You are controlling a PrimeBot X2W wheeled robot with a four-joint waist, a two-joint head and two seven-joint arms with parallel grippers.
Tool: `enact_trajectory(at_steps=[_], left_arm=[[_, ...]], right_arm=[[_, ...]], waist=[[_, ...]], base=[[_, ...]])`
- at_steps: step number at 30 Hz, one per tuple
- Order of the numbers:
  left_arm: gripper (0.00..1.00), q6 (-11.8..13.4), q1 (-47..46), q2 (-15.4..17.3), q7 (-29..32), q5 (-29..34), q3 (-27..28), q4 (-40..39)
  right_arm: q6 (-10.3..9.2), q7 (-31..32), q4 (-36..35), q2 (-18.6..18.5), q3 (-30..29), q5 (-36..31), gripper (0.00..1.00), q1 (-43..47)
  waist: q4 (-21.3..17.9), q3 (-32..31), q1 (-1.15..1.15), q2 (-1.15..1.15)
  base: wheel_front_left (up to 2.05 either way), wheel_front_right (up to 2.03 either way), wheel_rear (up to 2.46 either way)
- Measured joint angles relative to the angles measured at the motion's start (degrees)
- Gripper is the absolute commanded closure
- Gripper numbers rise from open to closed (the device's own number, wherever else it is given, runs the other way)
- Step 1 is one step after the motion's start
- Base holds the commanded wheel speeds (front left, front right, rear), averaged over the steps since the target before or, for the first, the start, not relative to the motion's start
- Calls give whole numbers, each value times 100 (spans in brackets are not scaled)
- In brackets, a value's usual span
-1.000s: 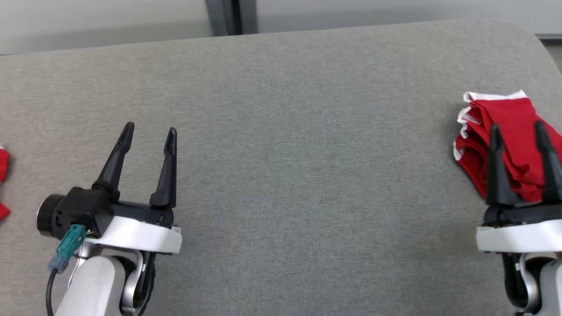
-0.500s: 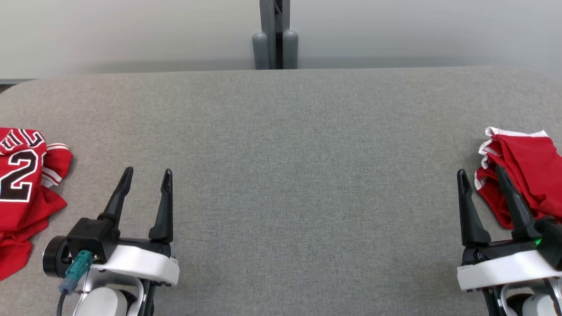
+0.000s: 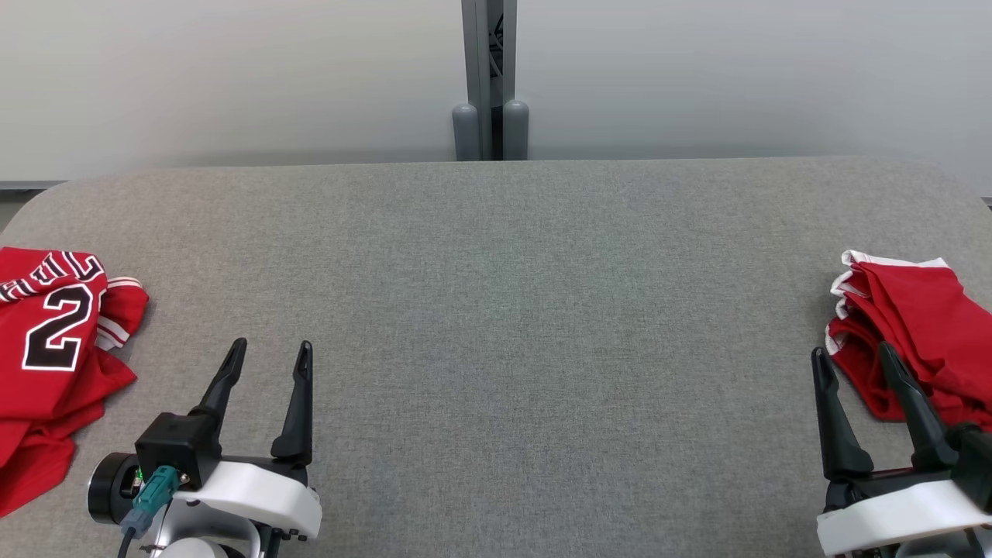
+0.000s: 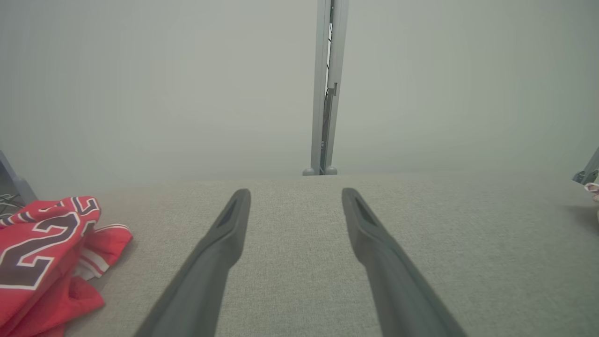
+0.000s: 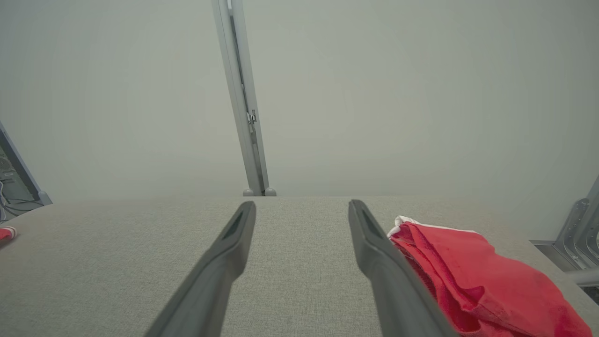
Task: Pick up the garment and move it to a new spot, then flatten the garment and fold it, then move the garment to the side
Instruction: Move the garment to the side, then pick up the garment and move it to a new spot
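The grey fabric-covered table (image 3: 496, 310) spanned the head view, with a pale wall (image 3: 232, 77) behind its far edge. The garment (image 3: 46, 349), a red jersey with dark white-outlined lettering and striped trim, lay crumpled at the table's left end and ran off the edge of that view. A second red cloth with white edging (image 3: 914, 333) lay bunched at the right end. The left gripper (image 3: 272, 343) stood over bare table near the garment but apart from it, its fingers spread and holding nothing. The right gripper (image 3: 851, 350) was likewise spread and empty, and its outer finger crossed in front of the second cloth; contact could not be determined. A grey upright post (image 3: 488, 77) stood behind the table at mid-width.
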Motion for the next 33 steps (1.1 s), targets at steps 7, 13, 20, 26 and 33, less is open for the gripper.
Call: enact_trajectory(at_steps=[7, 13, 20, 26, 33], left_arm=[[0, 49, 0, 46, 52, -38, 1, -25], [0, 69, 1, 68, 82, -47, -3, -35], [0, 102, 2, 94, 94, -80, -13, -40], [0, 109, 1, 98, 100, -89, -44, -38], [0, 127, -69, 65, 41, -151, -42, -15]], right_arm=[[0, 65, -130, 0, 13, -18, 0, 69], [0, 66, -140, 0, 29, 20, 0, 79], [0, 47, -38, 0, 34, 70, 0, 76], [0, 7, -14, 0, 0, 77, 0, 71], [0, 62, -88, -1, -19, -25, 0, 71]], waist=[[-30, -4, 0, 0], [-60, 28, 0, 0], [-75, 26, 0, 0], [-56, 24, 0, 0], [209, 37, 0, 0]], base=[[0, 0, 0], [0, 0, 0], [0, 0, 0], [0, 0, 0], [0, 0, 0]])
